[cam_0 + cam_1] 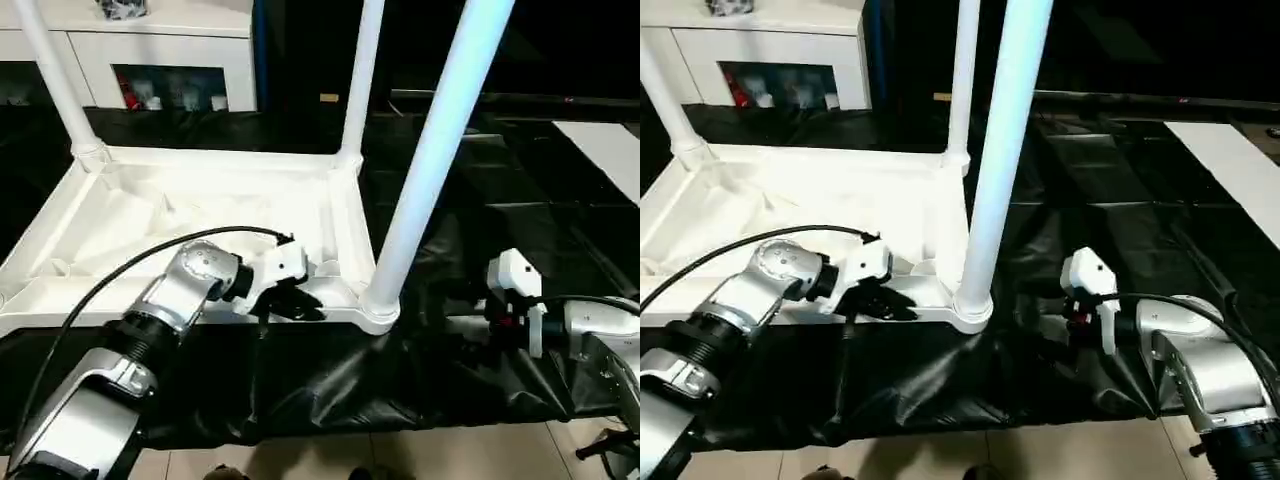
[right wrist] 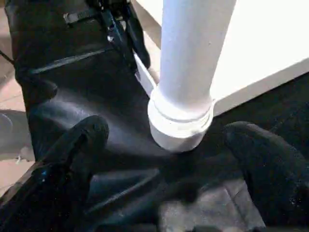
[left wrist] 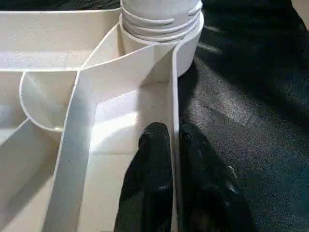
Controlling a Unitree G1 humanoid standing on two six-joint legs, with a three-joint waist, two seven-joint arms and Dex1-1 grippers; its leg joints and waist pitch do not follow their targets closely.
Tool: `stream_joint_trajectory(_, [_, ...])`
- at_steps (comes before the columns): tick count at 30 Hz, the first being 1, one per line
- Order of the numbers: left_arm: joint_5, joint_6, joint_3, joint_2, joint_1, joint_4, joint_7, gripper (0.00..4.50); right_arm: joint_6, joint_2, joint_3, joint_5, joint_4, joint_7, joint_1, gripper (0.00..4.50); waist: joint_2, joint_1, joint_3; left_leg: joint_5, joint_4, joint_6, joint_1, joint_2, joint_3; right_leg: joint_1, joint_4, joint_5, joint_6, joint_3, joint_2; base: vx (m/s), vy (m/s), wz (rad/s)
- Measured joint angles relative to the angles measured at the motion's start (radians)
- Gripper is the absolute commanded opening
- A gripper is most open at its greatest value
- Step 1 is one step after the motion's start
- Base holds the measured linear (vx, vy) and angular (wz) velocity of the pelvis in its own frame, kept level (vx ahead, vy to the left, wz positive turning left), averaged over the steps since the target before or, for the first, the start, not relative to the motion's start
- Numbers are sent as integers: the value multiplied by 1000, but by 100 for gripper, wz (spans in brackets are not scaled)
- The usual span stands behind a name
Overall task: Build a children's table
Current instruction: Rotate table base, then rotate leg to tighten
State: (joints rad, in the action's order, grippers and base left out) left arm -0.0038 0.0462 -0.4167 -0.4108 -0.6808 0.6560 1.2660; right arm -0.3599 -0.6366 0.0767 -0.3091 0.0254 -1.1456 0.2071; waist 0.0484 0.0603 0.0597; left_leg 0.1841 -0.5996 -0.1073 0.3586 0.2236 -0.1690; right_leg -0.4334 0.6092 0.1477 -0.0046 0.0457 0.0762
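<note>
The children's table lies upside down on a black cloth, its ribbed white tabletop (image 1: 200,215) facing up. Three white legs stand in corner sockets: the near right leg (image 1: 430,160), the far right leg (image 1: 360,80) and the far left leg (image 1: 55,80). My left gripper (image 1: 290,305) is shut on the tabletop's thin near rim (image 3: 175,96), one black finger on each side of the wall, just left of the near right socket (image 3: 161,24). My right gripper (image 1: 1040,322) hovers above the cloth to the right of that leg, open, its fingers (image 2: 87,135) spread before the socket (image 2: 181,123).
A white cabinet (image 1: 170,60) with glass doors stands behind the table at the back left. A white panel (image 1: 600,150) lies at the far right on the black cloth (image 1: 480,230). The cloth's front edge meets pale floor (image 1: 400,455).
</note>
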Motion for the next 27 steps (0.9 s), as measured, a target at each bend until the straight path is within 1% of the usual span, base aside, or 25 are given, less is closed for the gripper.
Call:
stream_joint_trajectory(2, [-4, 21, 8, 2, 1, -2, 9, 7, 4, 29, 22, 11, 23, 18, 24, 450, 0, -2, 0, 0, 0, 0, 0, 0, 0, 0, 0, 0, 0, 1, 0, 0, 0, 0])
stream_joint_trajectory(5, [-11, 60, 17, 3, 8, -24, 14, 3, 36, 82, 64, 66, 75, 74, 60, 450, 0, -1, 0, 0, -1, 0, -2, 0, 1, -2, 0, 0, 0, 1, 0, 0, 0, 0])
stream_joint_trajectory(7, [-14, 79, 19, 3, 17, -47, 17, 3, 62, 106, 82, 102, 117, 116, 80, 450, -1, 0, -1, 0, -1, 0, -1, 0, 1, -2, 0, 0, 0, 1, 1, 0, 0, 0])
stream_joint_trajectory(8, [-15, 85, 22, 3, 28, -63, 15, 3, 66, 129, 86, 112, 151, 133, 102, 450, -1, -5, -1, 0, -1, 0, -2, 0, 0, -1, 0, 0, 0, 0, 1, 0, 0, 0])
stream_joint_trajectory(9, [-15, 88, 23, 2, 36, -72, 15, 1, 69, 147, 89, 119, 173, 144, 116, 432, -2, -5, -1, 0, -1, 0, 1, -1, 0, -1, 0, 0, 0, 0, 1, 0, 0, 0])
stream_joint_trajectory(12, [-15, 96, 23, 1, 45, -92, 12, 0, 90, 163, 107, 126, 195, 146, 130, 405, -5, -2, -3, 0, 0, 0, -2, 0, 0, -1, 1, 0, 0, -1, 1, 0, 0, 0])
stream_joint_trajectory(14, [-15, 100, 26, 1, 47, -94, 3, 0, 97, 171, 111, 129, 211, 148, 147, 405, -6, -3, -4, 0, 0, 0, 0, 0, 0, -1, 2, 0, 0, -1, 1, 0, 0, 0])
stream_joint_trajectory(15, [-15, 104, 27, 2, 49, -98, -3, 0, 103, 177, 112, 130, 221, 153, 152, 382, -7, -3, -4, 0, 1, 0, 0, 0, 0, -1, 2, 0, 0, 0, 1, 0, 0, 0])
stream_joint_trajectory(16, [-15, 106, 28, 2, 53, -105, -7, 0, 107, 182, 112, 130, 229, 155, 153, 382, -6, -3, -4, 0, 1, 0, 0, 0, 0, -1, 2, 0, 0, -1, 1, 0, 0, 0])
stream_joint_trajectory(20, [-14, 117, 30, 0, 63, -127, -12, 0, 130, 187, 128, 130, 249, 145, 166, 353, -6, -4, -4, 0, 2, 0, 0, 0, -1, -1, 2, 0, 0, 0, 1, 0, 0, 0])
stream_joint_trajectory(23, [-12, 123, 32, 1, 67, -134, -21, 0, 148, 196, 132, 144, 273, 138, 183, 330, -6, -5, -4, 0, 2, 0, 0, 0, -1, -1, 1, 0, 0, -1, 1, 0, 0, 0])
stream_joint_trajectory(24, [-11, 124, 36, 0, 72, -138, -25, 0, 157, 199, 136, 146, 284, 135, 189, 319, -6, -6, -4, 0, 2, 0, 0, 0, -1, -1, 1, 0, 0, -1, 1, 0, 0, 0])
stream_joint_trajectory(25, [-10, 125, 39, 0, 75, -140, -27, 0, 161, 204, 138, 146, 293, 134, 193, 319, -5, -7, -5, 0, 2, 0, -1, 0, -1, -1, 1, 0, 0, -1, 1, 0, 0, 0])
stream_joint_trajectory(27, [-10, 126, 43, 0, 77, -140, -31, 0, 170, 215, 141, 146, 310, 133, 201, 305, -5, -9, -5, 0, 2, 0, -1, 0, -1, -1, 1, 0, 0, -1, 1, 0, 0, 0])
